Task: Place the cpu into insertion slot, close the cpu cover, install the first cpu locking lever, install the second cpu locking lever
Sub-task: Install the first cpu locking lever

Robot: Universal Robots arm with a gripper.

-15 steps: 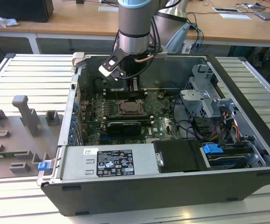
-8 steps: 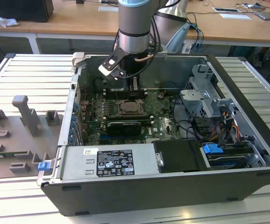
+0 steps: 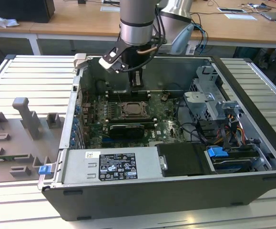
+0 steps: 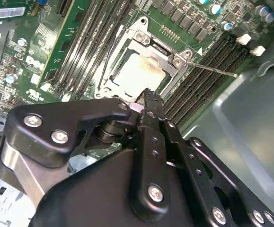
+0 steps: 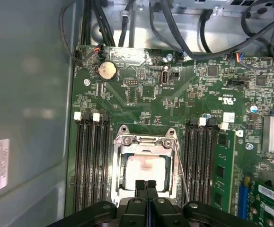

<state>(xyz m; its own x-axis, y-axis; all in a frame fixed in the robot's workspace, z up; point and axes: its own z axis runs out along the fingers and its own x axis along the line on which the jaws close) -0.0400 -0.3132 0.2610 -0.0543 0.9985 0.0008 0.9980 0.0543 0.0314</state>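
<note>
The cpu lies in the insertion slot on the green motherboard, its pale metal top showing through the window of the cpu cover. The cover lies flat over it. A thin wire locking lever runs beside the socket, angled slightly away from it; in the second wrist view this lever sticks out over the memory slots. My gripper hangs just above the socket's edge, shut with nothing between its fingers. In the exterior view the gripper points down inside the case, above the socket.
Long black memory slots flank the socket on both sides. The grey case wall stands close on one side. Cables hang over the board's far edge. A black ribbed card and drive cage sit inside the case.
</note>
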